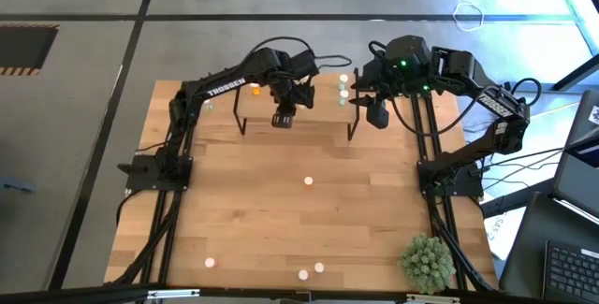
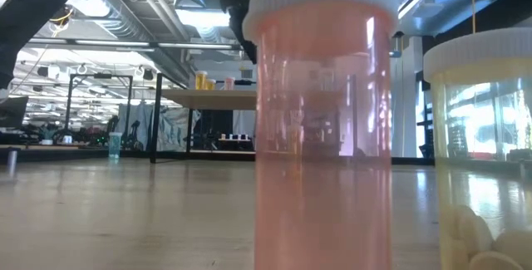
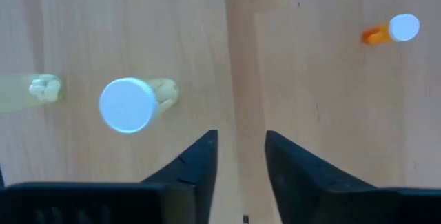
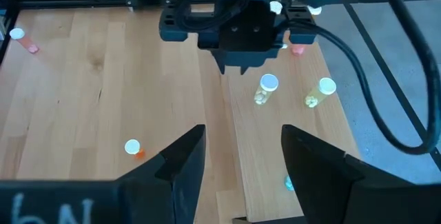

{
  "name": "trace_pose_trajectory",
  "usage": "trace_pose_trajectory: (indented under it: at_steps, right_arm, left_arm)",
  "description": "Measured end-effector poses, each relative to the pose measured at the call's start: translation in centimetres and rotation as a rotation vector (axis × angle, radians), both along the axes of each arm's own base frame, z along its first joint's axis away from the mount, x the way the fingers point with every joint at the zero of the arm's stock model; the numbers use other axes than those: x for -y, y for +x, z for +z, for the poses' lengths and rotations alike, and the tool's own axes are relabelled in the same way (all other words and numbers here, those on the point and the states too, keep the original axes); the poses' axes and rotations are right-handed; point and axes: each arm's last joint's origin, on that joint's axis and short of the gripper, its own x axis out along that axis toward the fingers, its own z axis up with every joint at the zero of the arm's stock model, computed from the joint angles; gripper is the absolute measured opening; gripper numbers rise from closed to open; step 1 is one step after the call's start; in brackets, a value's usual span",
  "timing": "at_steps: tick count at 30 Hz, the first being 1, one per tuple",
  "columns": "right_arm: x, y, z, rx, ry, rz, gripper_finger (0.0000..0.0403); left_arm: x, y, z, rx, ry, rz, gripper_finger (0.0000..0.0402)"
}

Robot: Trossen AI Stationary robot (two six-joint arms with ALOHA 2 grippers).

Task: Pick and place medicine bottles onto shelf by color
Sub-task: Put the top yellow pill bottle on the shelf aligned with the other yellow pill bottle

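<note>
Both dark arms reach to the far end. The left gripper (image 1: 284,120) points straight down, its fingers (image 3: 193,158) apart with nothing between them. The right gripper (image 1: 377,116) hangs close by, its fingers (image 4: 180,156) partly open and empty.

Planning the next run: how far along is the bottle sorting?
Done: at least two pale yellow bottles stand on the shelf. In hand: nothing; the left gripper hovers empty above the shelf, and the right gripper waits open beside it. Left: five loose bottles on the table, one mid-table, three near the front edge and a teal one at the back left.
</note>
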Motion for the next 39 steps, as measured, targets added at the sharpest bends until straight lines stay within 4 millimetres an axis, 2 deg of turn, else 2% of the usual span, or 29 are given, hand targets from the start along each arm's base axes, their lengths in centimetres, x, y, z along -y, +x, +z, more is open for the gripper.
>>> trace_pose_trajectory:
  at_steps: [7, 9, 14, 22, 27, 32, 39]
  right_arm:
    - [0.0, 0.0, 0.0, 0.001, 0.0, 0.0, 0.0193]
    - [0.0, 0.0, 0.0, 0.0, 0.0, 0.0, 0.0193]
    - [0.0, 0.0, 0.0, 0.001, 0.0, 0.0, 0.0193]
    - [0.0, 0.0, 0.0, 0.003, -0.001, 0.0, 0.0193]
    - [0.0, 0.0, 0.0, 0.003, -0.001, 0.001, 0.0193]
    - [0.0, 0.0, 0.0, 0.003, -0.001, 0.0, 0.0193]
    - [0.0, 0.0, 0.0, 0.003, -0.001, 0.001, 0.0193]
  left_arm:
    - [0.5, 0.0, -0.1, -0.027, 0.022, -0.002, 0.0019]
    - [0.4, 0.1, -0.1, -0.026, 0.034, 0.002, 0.0006]
    - [-0.7, -0.4, -0.1, -0.001, -0.038, 0.007, 0.0002]
    - [-2.0, -0.5, -0.4, 0.016, -0.04, 0.03, 0.0001]
    - [-1.6, 0.0, -1.2, -0.013, -0.064, 0.013, 0.0001]
    - [-0.9, 1.0, -2.9, -0.018, -0.04, -0.007, 0.0]
    - [-0.7, 1.5, -3.9, -0.032, 0.028, -0.022, 0.0]
